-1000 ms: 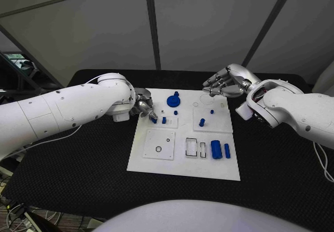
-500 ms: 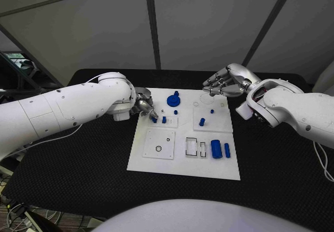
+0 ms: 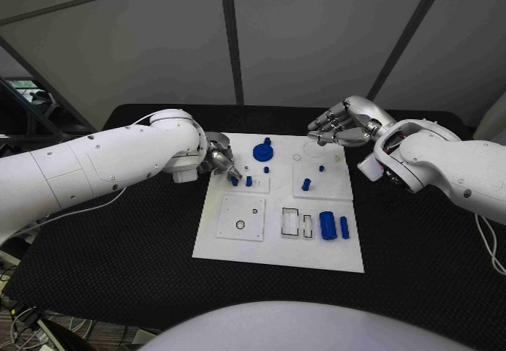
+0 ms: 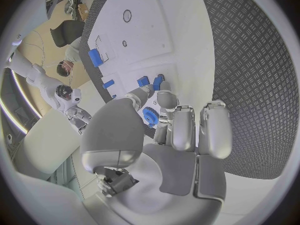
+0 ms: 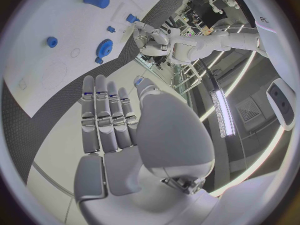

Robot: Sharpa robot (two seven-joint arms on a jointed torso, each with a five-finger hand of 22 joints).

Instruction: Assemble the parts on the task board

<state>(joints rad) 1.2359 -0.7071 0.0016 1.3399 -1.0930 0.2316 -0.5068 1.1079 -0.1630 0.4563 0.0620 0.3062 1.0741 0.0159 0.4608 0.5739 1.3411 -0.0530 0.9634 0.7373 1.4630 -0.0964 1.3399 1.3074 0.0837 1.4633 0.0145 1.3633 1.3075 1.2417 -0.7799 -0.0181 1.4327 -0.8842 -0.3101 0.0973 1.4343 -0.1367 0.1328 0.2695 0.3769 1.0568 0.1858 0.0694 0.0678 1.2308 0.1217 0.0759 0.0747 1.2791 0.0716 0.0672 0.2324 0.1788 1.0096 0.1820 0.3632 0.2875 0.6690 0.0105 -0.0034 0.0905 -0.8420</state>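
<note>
Now, line by line:
Task board: the white task board (image 3: 276, 252) lies in the middle of the black table (image 3: 116, 256), its long side running away from the robot.
Parts on the board: a blue gear (image 3: 262, 152) stands near the far edge, a small blue peg (image 3: 306, 186) stands upright on the right-hand panel, and two blue cylinders (image 3: 333, 225) lie side by side near the right edge.
Part in hand: a small blue part (image 3: 233, 180) sits at the tips of the left hand's fingers (image 4: 164, 97), just over the board's far-left panel; the left wrist view shows thumb and finger closing on it.
Left hand: the left hand (image 3: 218, 161) pinches that part, the other fingers held loosely beside it.
Right hand: the right hand (image 3: 339, 126) hovers at the board's far right corner, fingers straight and side by side, holding nothing.
Change: across the last second both hands and every part sit where they were; I see no shift at all.
Meaning: my judgement is that the left hand is paused in seating its part, so the insertion is unfinished and most parts await assembly.
Surface: the table is covered in a black, textured mat.
Room: pale grey panels with dark frame bars stand behind the table.
</note>
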